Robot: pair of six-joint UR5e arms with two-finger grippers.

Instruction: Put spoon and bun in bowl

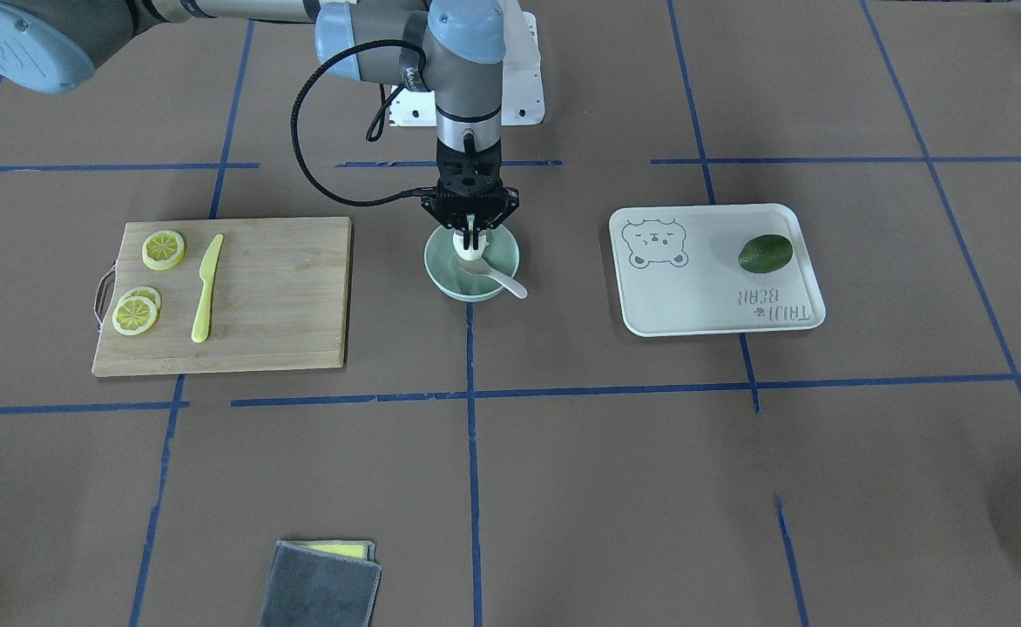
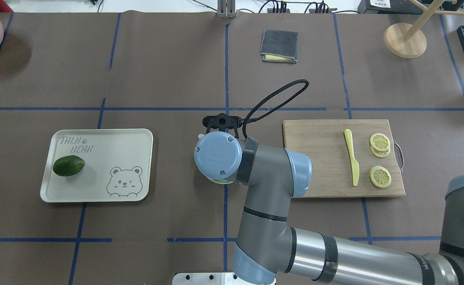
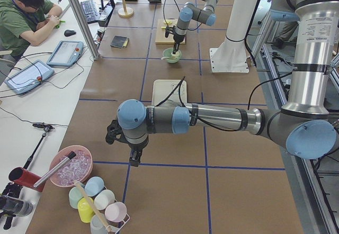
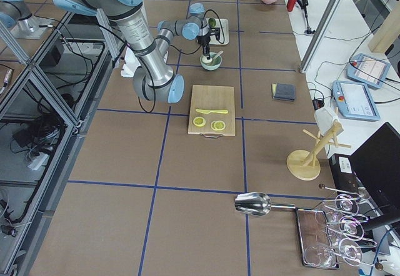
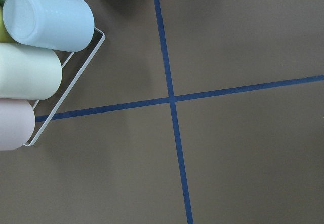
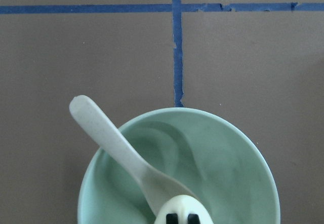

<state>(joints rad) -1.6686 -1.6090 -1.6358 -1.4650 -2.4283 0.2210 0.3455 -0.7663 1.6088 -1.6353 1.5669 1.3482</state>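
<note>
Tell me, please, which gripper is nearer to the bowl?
Right. The right gripper hangs directly over the bowl, clamped on the bun; the left gripper is far off at the table's end, near the cups.

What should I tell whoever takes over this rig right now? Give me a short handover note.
Right gripper: shut on the bun, holding it low inside the bowl.
Left gripper: at the table's far end near the rack of cups, away from the job; open or shut cannot be told.
Spoon: scoop in the bowl, handle leaning over the rim. That part is done.
Left to do: release the bun into the bowl, then lift the right arm clear.
</note>
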